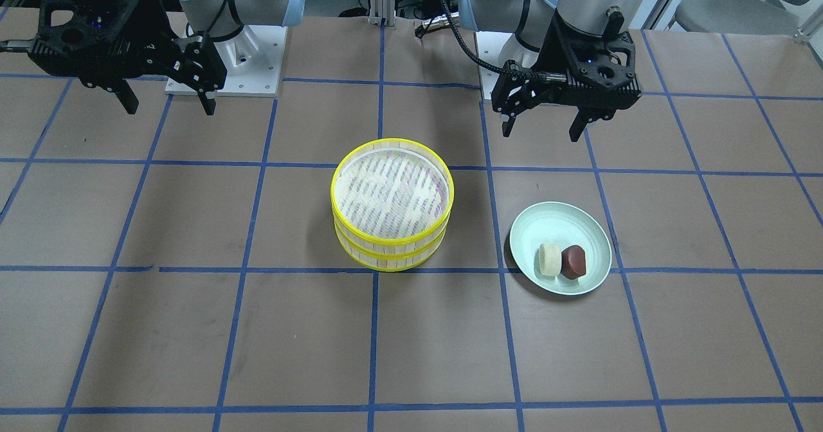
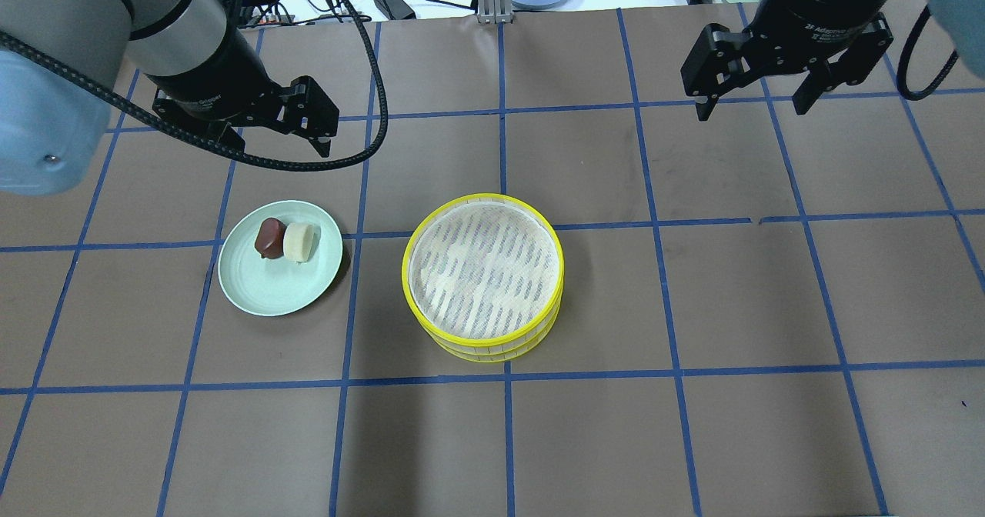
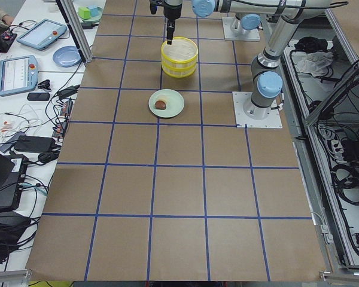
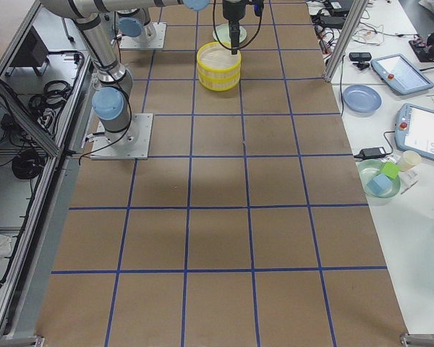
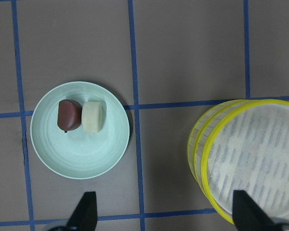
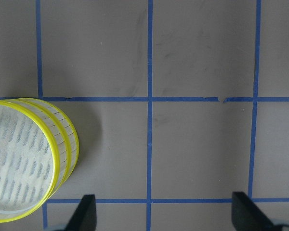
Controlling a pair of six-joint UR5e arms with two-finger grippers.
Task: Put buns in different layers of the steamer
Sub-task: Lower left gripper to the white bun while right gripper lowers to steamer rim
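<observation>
Buns (image 2: 283, 240) touch on plate (image 2: 269, 294) — stacked trays (image 2: 485, 345) stand clear.

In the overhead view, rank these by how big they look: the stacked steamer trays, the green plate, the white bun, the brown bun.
1. stacked steamer trays, the widest.
2. green plate, clearly smaller.
3. white bun and brown bun: by far the smallest, and too alike to rank.

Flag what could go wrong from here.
1. The white bun and brown bun touch on the plate; a finger of the left gripper going between them could shove the neighbour.
2. The top tray covers the lower tray, so the lower layer can't be loaded until it is lifted off; lifting by the rim may drag the lower tray along.
</observation>
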